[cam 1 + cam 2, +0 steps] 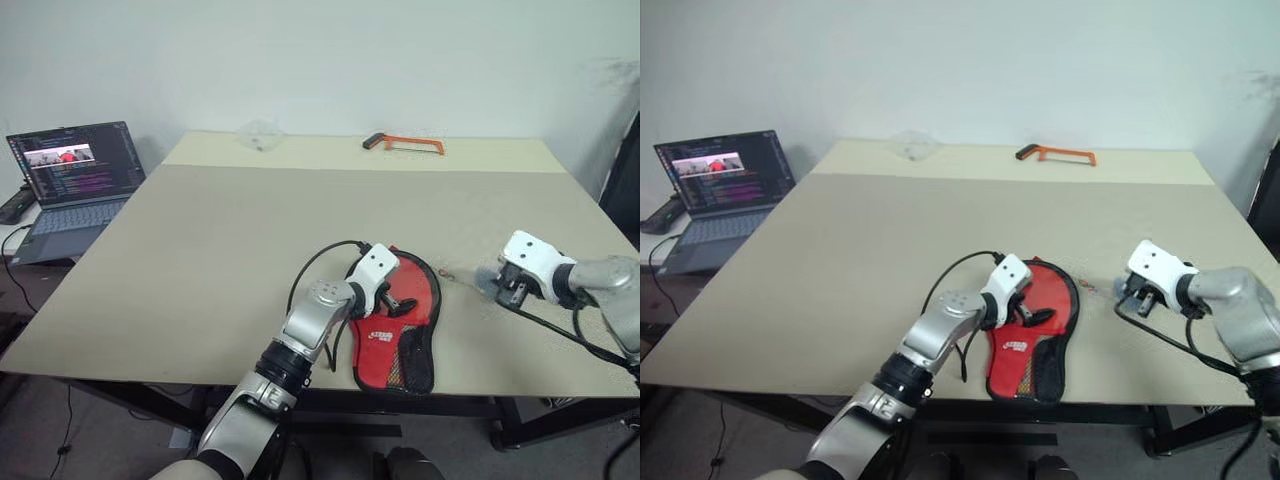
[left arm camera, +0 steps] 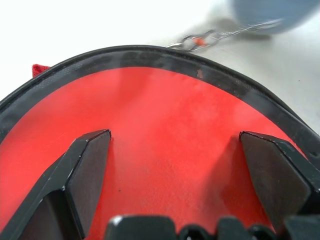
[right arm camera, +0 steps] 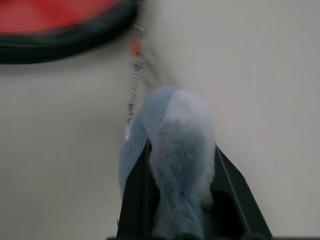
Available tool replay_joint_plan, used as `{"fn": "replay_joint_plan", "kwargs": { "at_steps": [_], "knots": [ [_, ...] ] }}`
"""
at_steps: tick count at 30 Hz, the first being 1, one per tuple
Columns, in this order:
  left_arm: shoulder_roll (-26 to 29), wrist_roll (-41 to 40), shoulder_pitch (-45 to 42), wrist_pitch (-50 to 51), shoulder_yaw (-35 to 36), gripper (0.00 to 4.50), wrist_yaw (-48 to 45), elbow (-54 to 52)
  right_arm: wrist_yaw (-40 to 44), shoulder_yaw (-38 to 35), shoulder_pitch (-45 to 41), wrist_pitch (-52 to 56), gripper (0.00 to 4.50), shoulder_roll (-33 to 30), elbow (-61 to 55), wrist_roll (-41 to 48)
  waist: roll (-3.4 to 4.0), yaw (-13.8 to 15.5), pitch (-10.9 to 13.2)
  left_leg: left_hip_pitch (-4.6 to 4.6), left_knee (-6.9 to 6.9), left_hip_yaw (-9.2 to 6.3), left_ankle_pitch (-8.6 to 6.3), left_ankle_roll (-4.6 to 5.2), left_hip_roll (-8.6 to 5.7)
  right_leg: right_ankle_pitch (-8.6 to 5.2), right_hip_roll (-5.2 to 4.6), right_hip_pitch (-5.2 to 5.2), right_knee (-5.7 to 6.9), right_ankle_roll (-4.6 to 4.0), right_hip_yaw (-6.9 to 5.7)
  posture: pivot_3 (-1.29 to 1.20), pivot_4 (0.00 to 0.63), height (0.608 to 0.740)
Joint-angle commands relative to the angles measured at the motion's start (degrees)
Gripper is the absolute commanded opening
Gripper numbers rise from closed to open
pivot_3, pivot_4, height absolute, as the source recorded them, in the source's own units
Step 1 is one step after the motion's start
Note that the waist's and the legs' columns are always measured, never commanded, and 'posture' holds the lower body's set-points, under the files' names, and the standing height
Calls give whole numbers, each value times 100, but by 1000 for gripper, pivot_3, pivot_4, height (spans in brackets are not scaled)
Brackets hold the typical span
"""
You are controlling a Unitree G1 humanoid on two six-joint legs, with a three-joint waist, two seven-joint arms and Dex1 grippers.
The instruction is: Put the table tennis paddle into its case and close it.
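1. Near the front edge of the counter (image 1: 200, 260) lies the red case (image 1: 395, 330), with the paddle not in sight, likely inside.
2. The left gripper (image 1: 393, 303) rests wide open on the red cloth, pinning the case flat.
3. The right gripper (image 3: 180, 165) is shut on a blue fluffy pom-pom (image 3: 172, 135), joined by a thin chain (image 3: 134, 75) to the zipper.
4. Pull gently along the black edge, not up.
5. Keep the left gripper pressing down so the case cannot slide.
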Motion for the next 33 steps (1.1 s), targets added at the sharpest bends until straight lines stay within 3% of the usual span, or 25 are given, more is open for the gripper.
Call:
{"fn": "replay_joint_plan", "kwargs": {
  "at_steps": [1,7,22,27,33],
  "knots": [
    [3,88,217,197,-184,4500,-113,631,862,-422,396,-216,241,-554,-830,488,-9,-26,5,8,-1,0,-14,-22,-4,-1,-6,10,-6,0,-1,0,150,740],
    [-55,134,139,119,-213,4500,-149,801,1807,-615,1503,-262,240,-1205,-1893,1088,-14,-20,-1,15,-15,-15,-23,-31,-76,-24,-83,37,-33,34,-11,0,150,740],
    [-24,242,-21,117,-306,4500,-252,1020,2176,-410,3586,-283,229,-1230,-4299,1923,-56,53,-32,15,-64,-27,-28,-26,-92,-35,-97,62,-95,43,-30,0,150,740],
    [-6,221,-16,115,-286,4500,-314,959,1839,-332,3487,-220,229,-1122,-4136,1707,-95,52,-56,18,-63,-28,-33,-33,-91,-35,-100,62,-96,43,-31,0,150,740],
    [34,69,-25,-213,-106,4500,-446,747,1579,-747,2314,-132,228,-988,-2815,1692,-99,34,-56,18,-63,-24,-33,-34,-91,-33,-104,62,-99,41,-29,0,150,740]
  ]
}}
